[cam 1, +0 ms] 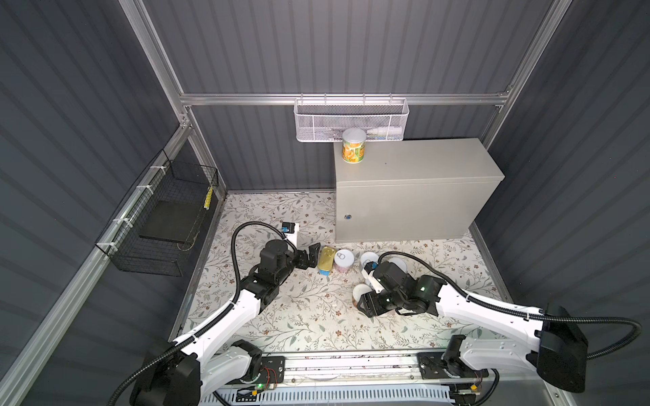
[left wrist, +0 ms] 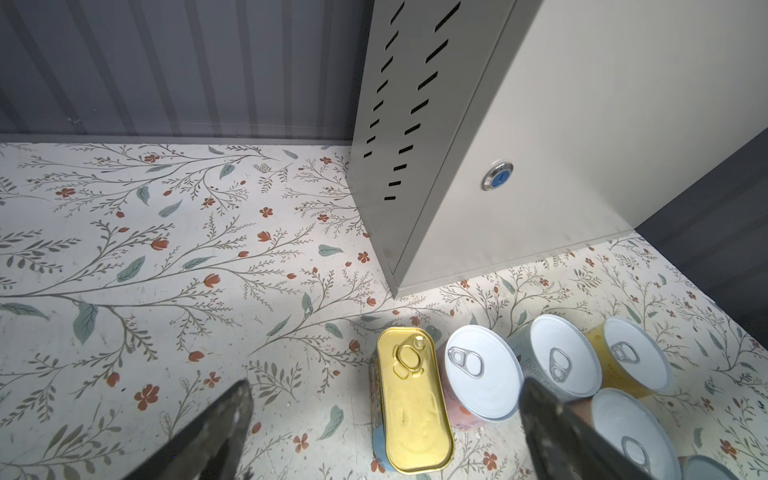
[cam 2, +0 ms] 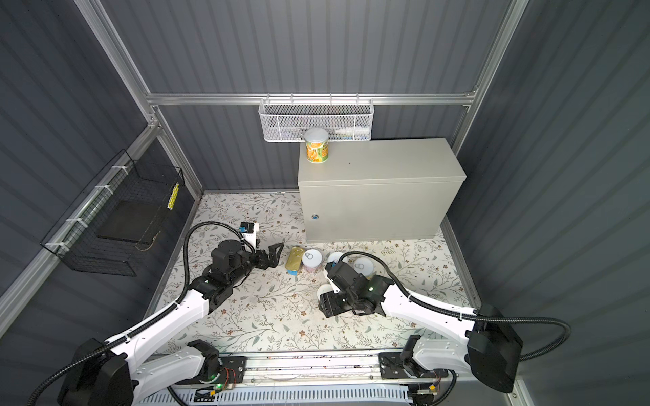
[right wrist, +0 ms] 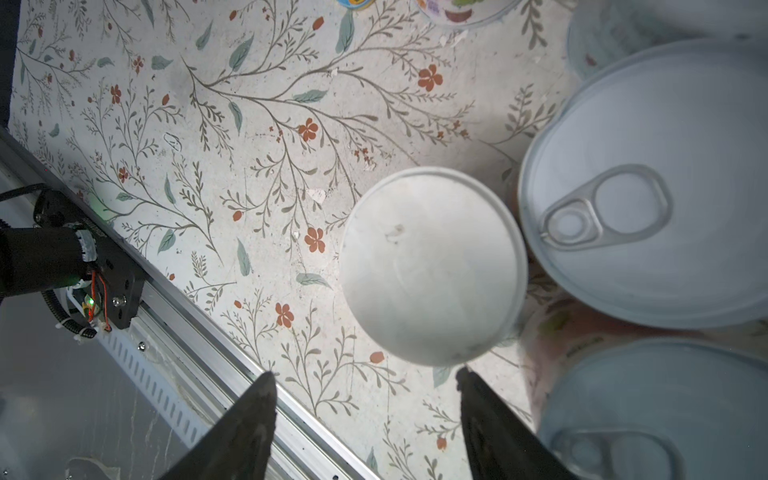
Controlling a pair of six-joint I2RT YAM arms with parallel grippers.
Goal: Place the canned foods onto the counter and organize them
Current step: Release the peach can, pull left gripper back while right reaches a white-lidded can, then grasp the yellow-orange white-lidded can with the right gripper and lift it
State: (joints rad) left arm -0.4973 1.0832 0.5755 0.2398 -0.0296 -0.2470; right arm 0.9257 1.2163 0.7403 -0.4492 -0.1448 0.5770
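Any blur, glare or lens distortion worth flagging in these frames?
Right wrist view: the plain-topped can is soft, the pull-tab can beside it washed out. Left wrist view: gold tin sharp, left end effector fingers dark and soft. Both top views: walls splay from the wide lens; orange can legible.

Both top views look down from high above the near edge of the cell and face the back wall (cam 1: 334,52); they take in the whole floor (cam 1: 316,323) and the counter (cam 1: 415,165). They are almost the same picture (only shifted a little sideways against each other). The left wrist camera sits low and near the floor, and looks forward and down to the gold tin (left wrist: 415,399) and the front of the counter with its blue lock (left wrist: 498,179); both top views show these too. The right wrist camera looks nearly straight down, very close, on a white-topped can (right wrist: 432,266). The base rail (right wrist: 199,332) crosses its corner, as along the near edge of both top views.
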